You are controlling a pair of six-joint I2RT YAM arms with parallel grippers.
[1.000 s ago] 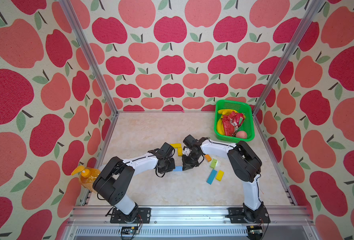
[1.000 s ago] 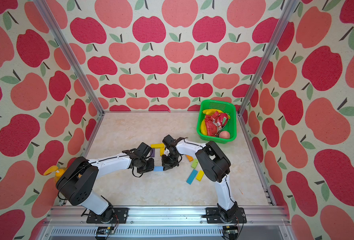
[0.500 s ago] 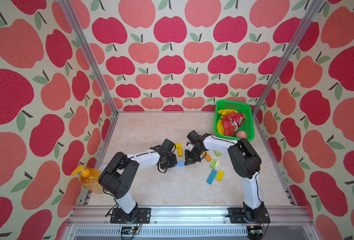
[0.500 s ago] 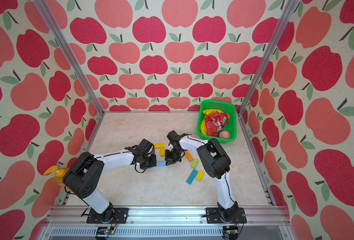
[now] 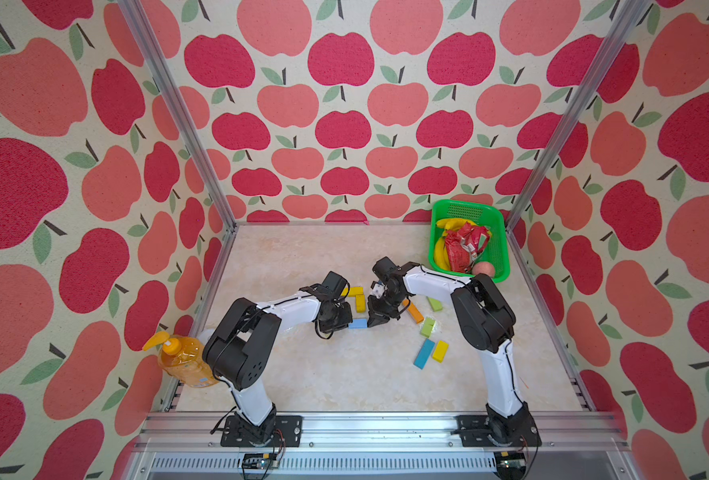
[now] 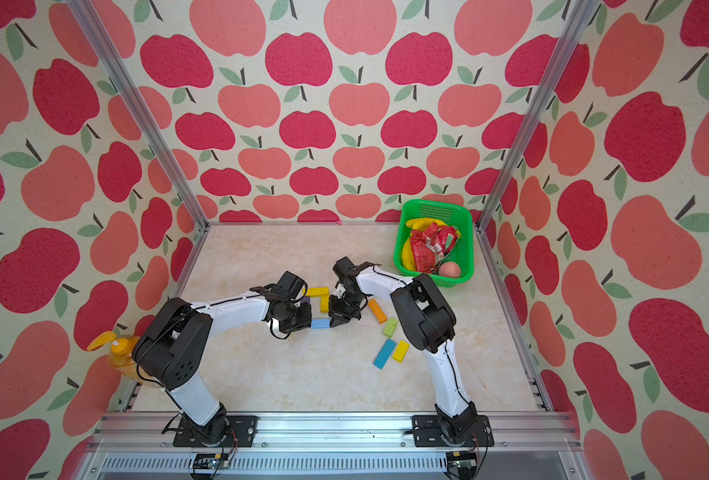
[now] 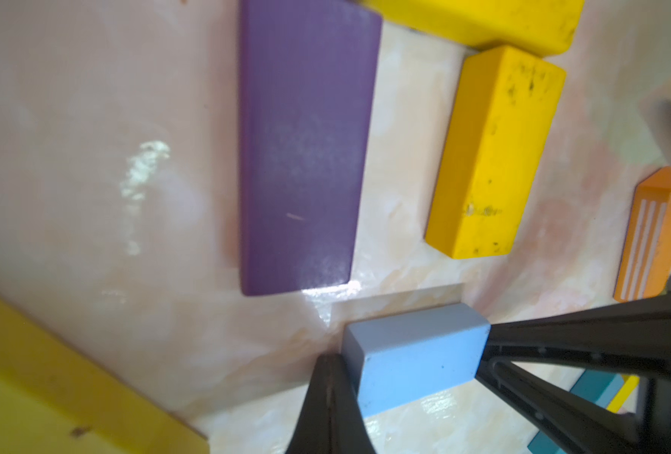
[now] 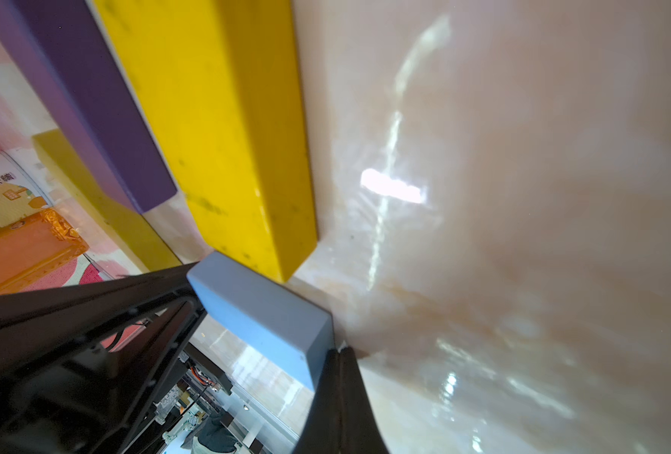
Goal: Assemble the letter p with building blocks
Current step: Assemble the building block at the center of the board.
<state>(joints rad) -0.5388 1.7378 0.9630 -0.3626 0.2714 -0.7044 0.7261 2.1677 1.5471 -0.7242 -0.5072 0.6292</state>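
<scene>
Left gripper (image 7: 328, 385) and right gripper (image 8: 339, 385), both closed, press one light-blue block's (image 5: 357, 323) ends. Beside it: one purple (image 7: 302, 149), two yellows (image 5: 354, 291) (image 5: 360, 304) in an L. Loose: one orange (image 5: 414, 311), two greens (image 5: 435, 304) (image 5: 427, 327), one blue (image 5: 424, 353), two yellows (image 5: 440, 350).

Both top views: bright, even light from overhead, I see only faint soft shadows. Wide-angle stretch on the walls (image 5: 53, 166) twd left/right frame edges. Tabletop (image 5: 344, 374) has a mild sheen, centre frame. Wrist cams v. close: white glare streaks on the tabletop in both. Purple block (image 7: 302, 149) soft-focus, light blue block (image 7: 416, 353) sharper. Right wrist pic smeared twd its edges.
</scene>
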